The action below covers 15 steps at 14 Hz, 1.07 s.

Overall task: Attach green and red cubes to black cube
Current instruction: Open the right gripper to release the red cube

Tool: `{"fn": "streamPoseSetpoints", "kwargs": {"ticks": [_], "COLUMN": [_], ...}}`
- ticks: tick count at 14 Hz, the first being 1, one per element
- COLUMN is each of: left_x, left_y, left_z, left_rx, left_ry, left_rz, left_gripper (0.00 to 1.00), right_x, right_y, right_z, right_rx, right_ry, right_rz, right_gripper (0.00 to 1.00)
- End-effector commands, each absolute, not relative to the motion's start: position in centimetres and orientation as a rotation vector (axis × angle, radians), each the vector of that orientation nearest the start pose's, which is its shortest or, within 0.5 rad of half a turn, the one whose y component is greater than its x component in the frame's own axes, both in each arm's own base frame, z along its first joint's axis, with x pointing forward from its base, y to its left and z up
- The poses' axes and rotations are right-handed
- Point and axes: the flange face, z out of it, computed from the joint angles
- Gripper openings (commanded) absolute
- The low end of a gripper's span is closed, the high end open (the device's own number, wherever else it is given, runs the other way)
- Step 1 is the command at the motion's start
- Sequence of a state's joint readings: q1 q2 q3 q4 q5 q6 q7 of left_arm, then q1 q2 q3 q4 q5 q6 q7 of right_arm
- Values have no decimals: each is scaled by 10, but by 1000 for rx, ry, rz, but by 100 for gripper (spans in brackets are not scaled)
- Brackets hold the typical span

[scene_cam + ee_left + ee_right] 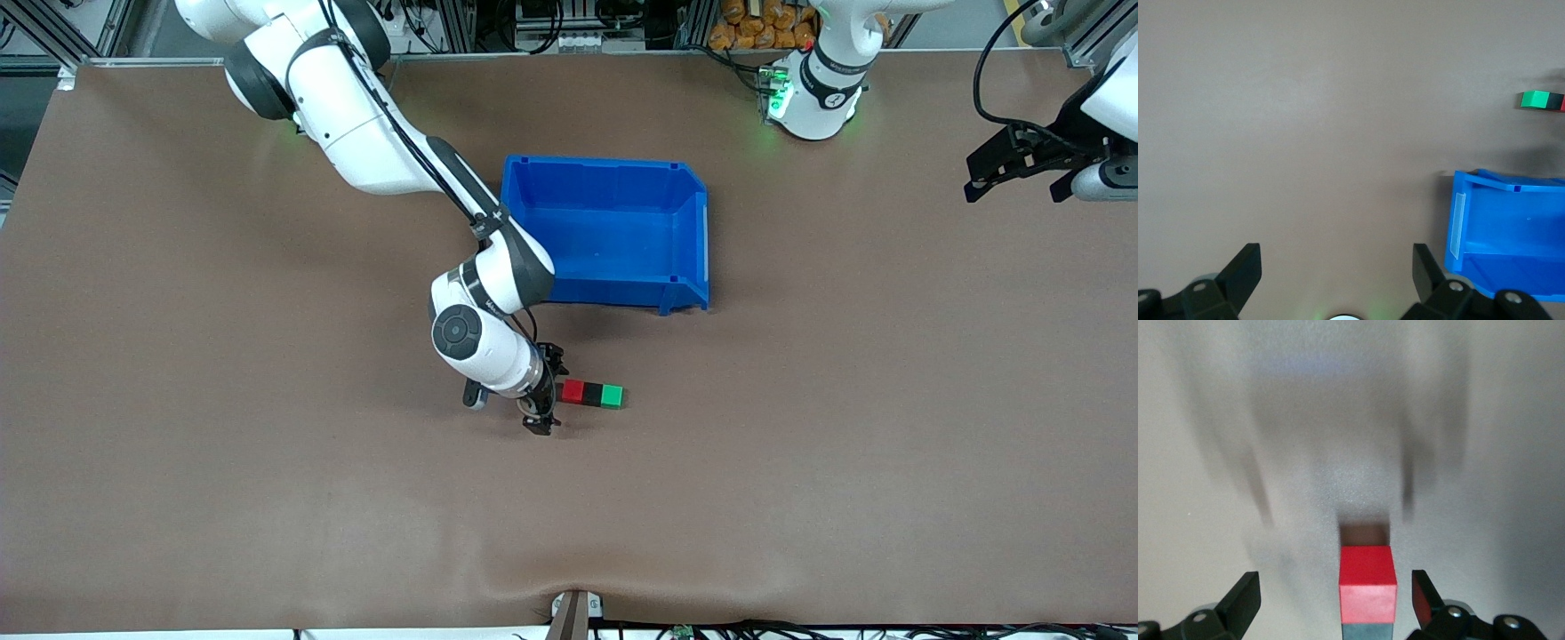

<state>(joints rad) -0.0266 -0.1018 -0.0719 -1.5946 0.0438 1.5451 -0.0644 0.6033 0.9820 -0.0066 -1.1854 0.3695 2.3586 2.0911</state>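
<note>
Nearest the front camera sits your right hand (pixel 542 411), low over the table (pixel 267 498) with its fingers spread wide and gripping nothing. In the right wrist view the red cube (pixel 1367 593) lies between the two fingers without touching either.

Working outward, the red cube touches the black cube (pixel 590 392), and the green cube (pixel 612 395) touches the black one at its end toward the left arm. All three rest on the table in one straight row, so the joining looks done, though you cannot see whether the faces have really locked.

Your main risk now is the retreat. If you lift or swing the right hand at a slant, a finger could clip the red cube and drag or split the row. A straight rise would avoid that.

Farther from the front camera than the cubes stands the blue bin (pixel 613 233), apart from them. The right arm's wrist hangs close beside its corner, so a wide swing could knock it.

Your left hand (pixel 1022 169) waits, fingers apart and empty, up over the left arm's end of the table.
</note>
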Motion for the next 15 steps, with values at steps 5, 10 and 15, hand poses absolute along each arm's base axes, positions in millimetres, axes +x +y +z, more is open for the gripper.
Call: {"fn": "streamPoseSetpoints", "kwargs": {"ticks": [5, 10, 15], "left_x": [518, 519, 520], "left_y": [-49, -50, -50], "left_z": [668, 665, 664], "left_rx": [-3078, -3078, -3078], "left_ry": [35, 38, 38], "left_rz": [-103, -94, -91], "left_gripper": [100, 100, 100], "right_x": [646, 652, 661], "right_y": [428, 420, 405], "right_z": [235, 239, 240], "right_rx": [-1927, -1916, -1918], "right_ry": [2210, 2214, 2209], "right_rz": [324, 319, 311], "right_gripper": [100, 100, 100]}}
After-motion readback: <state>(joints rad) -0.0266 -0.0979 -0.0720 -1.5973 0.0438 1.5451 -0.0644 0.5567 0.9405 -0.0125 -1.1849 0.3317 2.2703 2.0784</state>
